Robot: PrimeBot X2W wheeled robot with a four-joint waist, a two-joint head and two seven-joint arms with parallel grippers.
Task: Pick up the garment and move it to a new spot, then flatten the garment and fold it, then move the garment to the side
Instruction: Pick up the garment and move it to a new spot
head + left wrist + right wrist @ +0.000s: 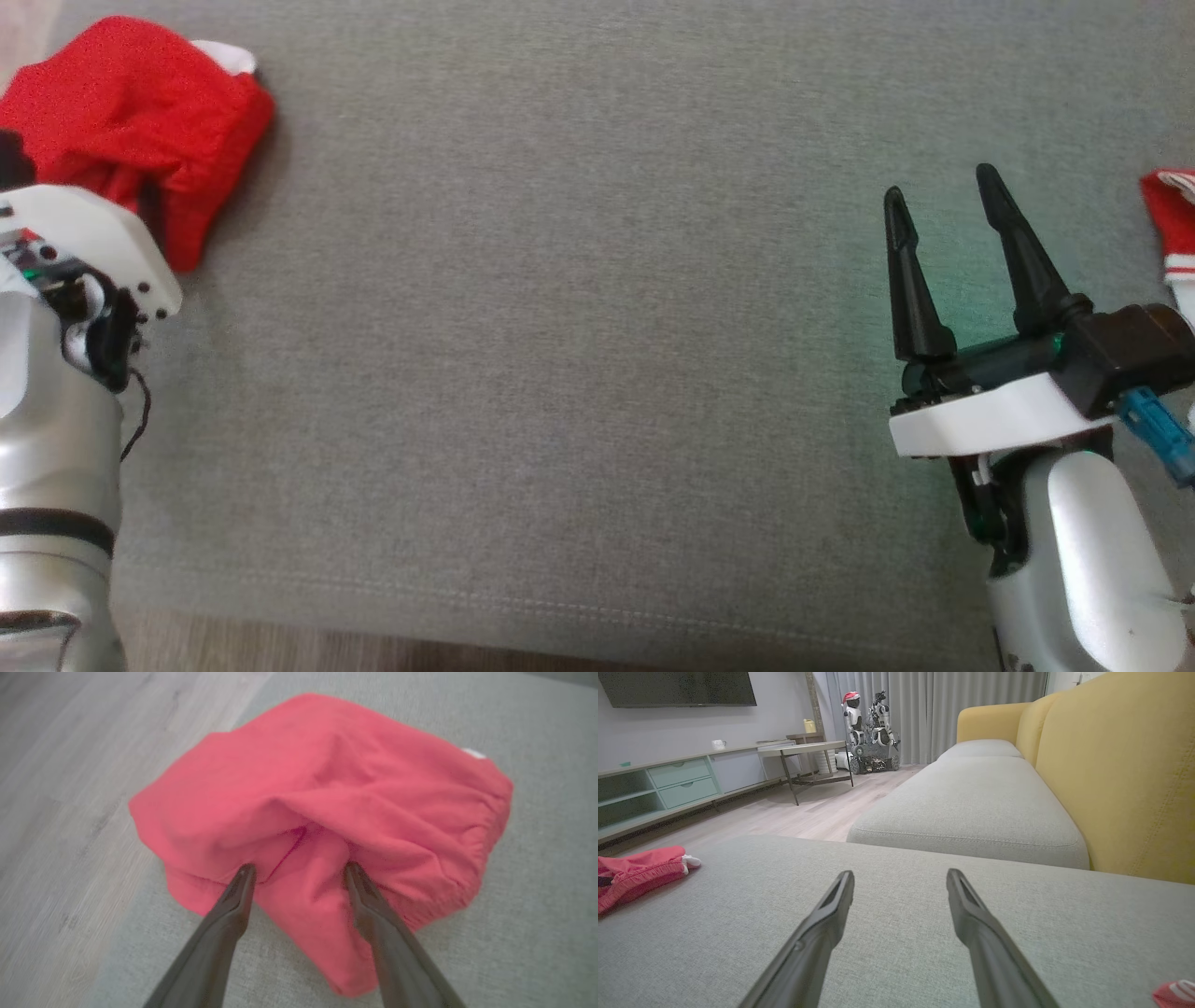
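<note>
The left arm's silver forearm (pixel 51 439) rises along the left edge of the head view; its white wrist housing (pixel 93 238) tips forward, away from the camera; in the left wrist view the left gripper (pixel 299 870) has its two dark fingers spread apart; the right gripper (pixel 941 185) sits at the lower right, fingers parted, pointing up and leaning slightly left; its pale forearm (pixel 1088 560) angles in from the bottom right corner.

Garment (pixel 131 112) red, white trim; cushion (pixel 579 327) grey, plain weave; right tool (pixel 939 180) fingers black; sofa back (pixel 1125 774) yellow; floor (pixel 56 788) pale wood grain.
</note>
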